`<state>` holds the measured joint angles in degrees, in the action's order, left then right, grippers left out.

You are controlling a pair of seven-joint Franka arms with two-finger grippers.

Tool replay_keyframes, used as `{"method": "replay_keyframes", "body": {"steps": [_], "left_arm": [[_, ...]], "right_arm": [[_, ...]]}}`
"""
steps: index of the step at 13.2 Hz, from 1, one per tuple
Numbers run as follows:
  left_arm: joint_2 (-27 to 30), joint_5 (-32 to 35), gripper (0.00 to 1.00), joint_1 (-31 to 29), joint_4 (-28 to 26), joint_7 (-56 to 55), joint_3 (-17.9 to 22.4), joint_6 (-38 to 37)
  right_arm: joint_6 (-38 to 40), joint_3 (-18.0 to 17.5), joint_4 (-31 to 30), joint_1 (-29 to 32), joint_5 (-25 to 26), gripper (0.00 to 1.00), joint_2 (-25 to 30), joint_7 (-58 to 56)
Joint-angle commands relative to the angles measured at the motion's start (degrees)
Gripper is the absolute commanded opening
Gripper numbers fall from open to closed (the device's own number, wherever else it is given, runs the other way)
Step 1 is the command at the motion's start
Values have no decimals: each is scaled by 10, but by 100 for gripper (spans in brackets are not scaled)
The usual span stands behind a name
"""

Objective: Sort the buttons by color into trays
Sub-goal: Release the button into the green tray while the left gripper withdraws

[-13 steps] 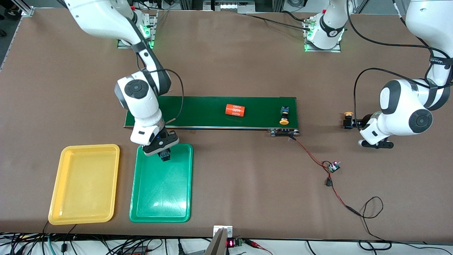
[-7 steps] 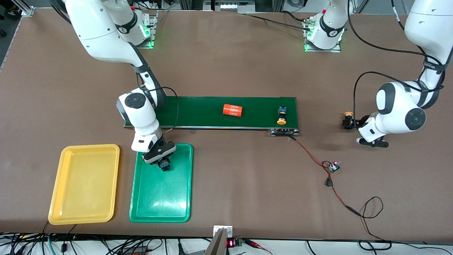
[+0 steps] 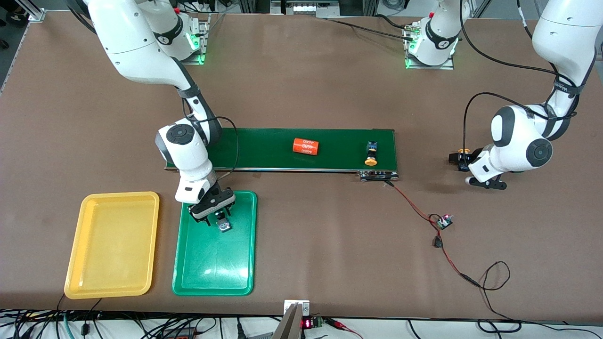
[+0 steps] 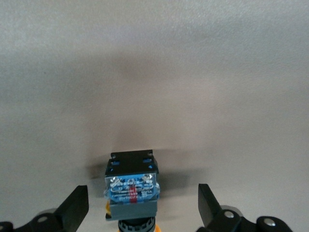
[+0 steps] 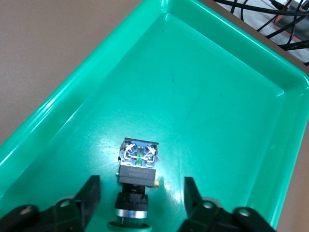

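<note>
A green-capped button [image 5: 137, 171] lies on its side in the green tray [image 5: 217, 96], at the end of the tray nearest the conveyor [image 3: 224, 226]. My right gripper [image 5: 140, 198] hangs open just over it, fingers apart on either side and not touching. The yellow tray [image 3: 113, 245] sits beside the green tray [image 3: 214, 268]. A yellow-capped button [image 4: 131, 186] lies on the bare table off the conveyor's end [image 3: 458, 156]. My left gripper [image 4: 142, 210] is low around it, open, with a gap at each finger. Another yellow-capped button [image 3: 371, 153] rides on the conveyor.
A long dark-green conveyor belt [image 3: 264, 150] runs across the middle and carries an orange cylinder [image 3: 305, 146] marked 4680. Red and black wires with a small circuit board [image 3: 443, 221] trail from the belt's end toward the front camera's edge of the table.
My right gripper has lowered into the green tray and opened, leaving the green button there. The left gripper has lowered around the yellow button. The cylinder and button have drifted along the belt.
</note>
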<state>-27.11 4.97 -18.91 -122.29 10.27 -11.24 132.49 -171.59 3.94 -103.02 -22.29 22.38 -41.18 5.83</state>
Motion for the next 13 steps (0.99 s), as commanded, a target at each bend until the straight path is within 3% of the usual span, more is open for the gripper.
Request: {"method": "replay_keyframes", "body": {"steps": [1,2,5,6,9,10,11,13], "left_arm": [[23,13,97,-8,-19,8,-2,4],[23,13,89,-8,-19,9,-2,3],[21,13,55,-8,-19,32,-2,4],[21,13,47,-8,-19,34,-2,4],[27,13,15,-5,-15,30,-4,-6],[33,13,5,-3,-12,27,-6,-19],[36,13,0,-1,-11,27,-7,-23],[45,13,0,2,-8,27,-10,-25]], "right_arm": [[2,2,1,-7,6,100,5,-1],[20,2,-3,-9,2,100,19,-2],[221,-2,-9,-23,-6,100,96,22],[276,-3,-8,-35,-23,100,115,39],[378,-2,-4,-63,-141,100,164,41],[408,-2,-3,-64,-149,100,178,43],[432,-2,-3,-65,-159,100,193,45],[490,-2,-3,-67,-194,100,225,45]]}}
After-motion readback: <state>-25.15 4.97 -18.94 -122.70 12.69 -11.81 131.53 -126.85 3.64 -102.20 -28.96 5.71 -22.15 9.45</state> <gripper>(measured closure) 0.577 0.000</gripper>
